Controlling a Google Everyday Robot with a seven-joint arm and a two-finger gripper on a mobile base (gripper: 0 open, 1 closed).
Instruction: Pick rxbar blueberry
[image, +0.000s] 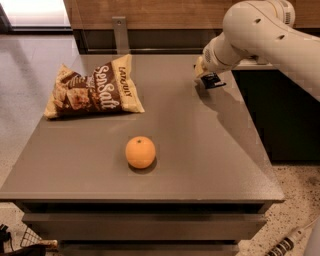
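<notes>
My gripper (209, 80) is at the far right of the grey table (200, 150), mostly hidden under my white wrist. A small flat dark thing with pale marks sticks out below the wrist. It looks like the rxbar blueberry (212, 81), held tilted a little above the tabletop with its shadow beneath it. The gripper appears shut on it.
A tan-and-brown chip bag (92, 92) lies at the back left of the table. An orange (140, 152) sits near the middle front. A dark cabinet (280, 115) stands to the right of the table, and my white arm (270, 30) reaches in from the upper right.
</notes>
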